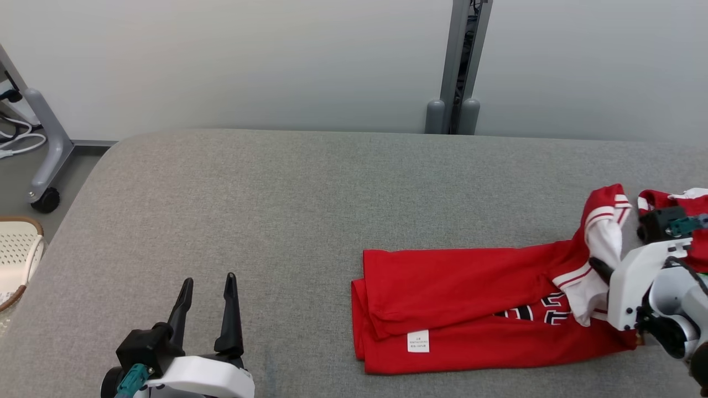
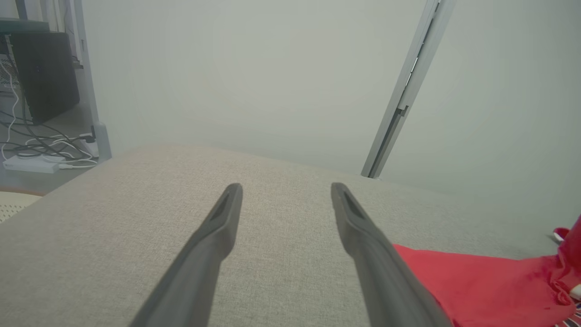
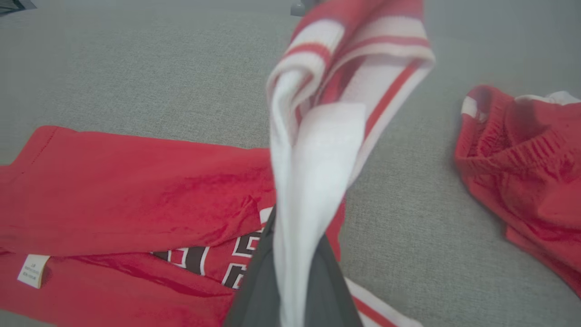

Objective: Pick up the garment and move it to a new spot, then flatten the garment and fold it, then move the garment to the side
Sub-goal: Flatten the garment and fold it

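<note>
Background stuff on my feed: everything sits on a big grey woven-fabric padded surface (image 1: 265, 210) with rounded corners, pushed up near a plain pale wall (image 1: 249, 61). A grey metal upright post (image 1: 462, 50) runs up the wall, two rounded grey caps (image 1: 435, 116) at its foot. Off the left edge there's a grey tubular stand leg (image 1: 47, 132) on a black caster wheel (image 1: 46, 200), white cables (image 1: 22, 138) on the floor beside it, and a cream perforated basket with a brown rim (image 1: 16, 254). The left wrist cam also catches a white power strip (image 2: 31, 164) and a dark flat panel (image 2: 43, 72). A separate crumpled red cloth with an elastic band (image 3: 522, 172) lies far right.
</note>
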`<state>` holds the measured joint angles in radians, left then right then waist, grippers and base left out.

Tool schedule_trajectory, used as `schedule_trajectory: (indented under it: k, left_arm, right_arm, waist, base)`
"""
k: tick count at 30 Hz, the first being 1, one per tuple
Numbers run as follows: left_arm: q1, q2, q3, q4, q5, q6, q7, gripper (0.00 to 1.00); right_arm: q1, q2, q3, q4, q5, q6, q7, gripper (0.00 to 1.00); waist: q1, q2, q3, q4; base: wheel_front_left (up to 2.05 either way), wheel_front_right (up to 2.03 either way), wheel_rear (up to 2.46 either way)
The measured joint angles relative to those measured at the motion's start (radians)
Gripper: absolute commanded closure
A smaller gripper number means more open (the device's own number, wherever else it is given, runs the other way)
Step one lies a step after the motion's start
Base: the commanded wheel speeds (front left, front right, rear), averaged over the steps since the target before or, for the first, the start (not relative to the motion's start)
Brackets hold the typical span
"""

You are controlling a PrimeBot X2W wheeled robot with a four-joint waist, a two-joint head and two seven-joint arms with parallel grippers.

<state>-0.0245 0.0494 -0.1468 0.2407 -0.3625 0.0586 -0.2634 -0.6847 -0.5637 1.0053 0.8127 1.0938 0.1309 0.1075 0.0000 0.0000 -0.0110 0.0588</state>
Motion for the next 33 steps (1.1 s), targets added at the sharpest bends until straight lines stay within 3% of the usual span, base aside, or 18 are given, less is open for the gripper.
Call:
schedule_trajectory:
  k: [14, 33]
  left_arm:
    - [0.013, -0.001, -0.011, 0.006, -0.014, 0.001, 0.000, 0.00]
    - [0.019, 0.000, -0.032, 0.020, -0.020, 0.001, 0.000, 0.00]
  right_arm:
    - [0.072, 0.089, -0.065, -0.120, -0.032, 0.000, 0.069, 1.00]
    - [0.120, 0.268, -0.208, -0.184, -0.110, 0.000, 0.138, 1.00]
  waist:
    - [0.0000, 0.0000, -0.012, 0.015]
    - [0.0000, 0.0000, 0.017, 0.095]
  base:
    - [0.00, 0.00, 0.00]
    - [0.00, 0.00, 0.00]
